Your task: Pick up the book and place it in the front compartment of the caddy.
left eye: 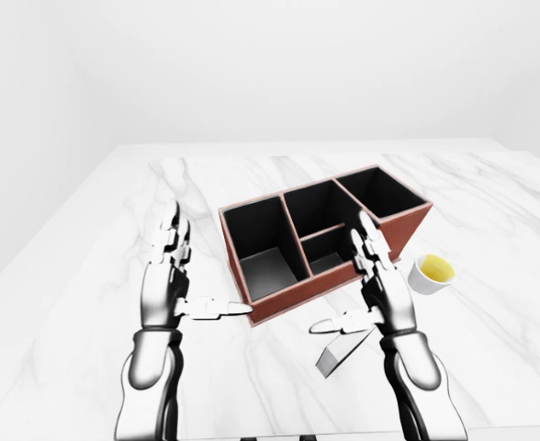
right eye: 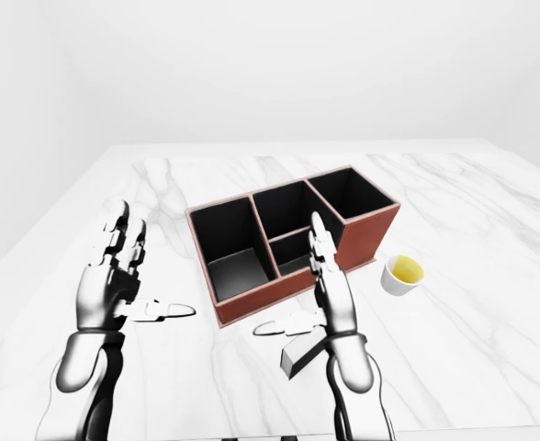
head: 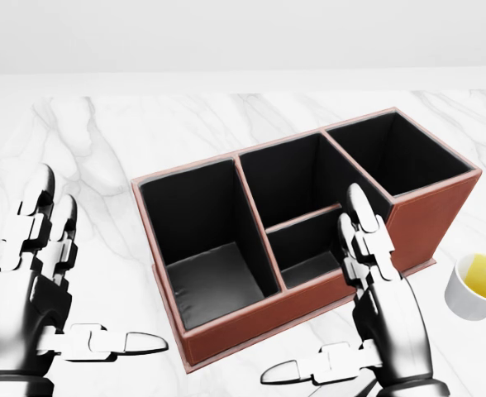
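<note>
White marble table, brown caddy in my view.
My left hand and right hand hover with fingers spread, grasping nothing; the grey book lies under my right hand, a cup beside.

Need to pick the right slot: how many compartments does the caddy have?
4 in the caddy: a large one at head-view left, two small in the middle, upper and lower, one at right.
</note>
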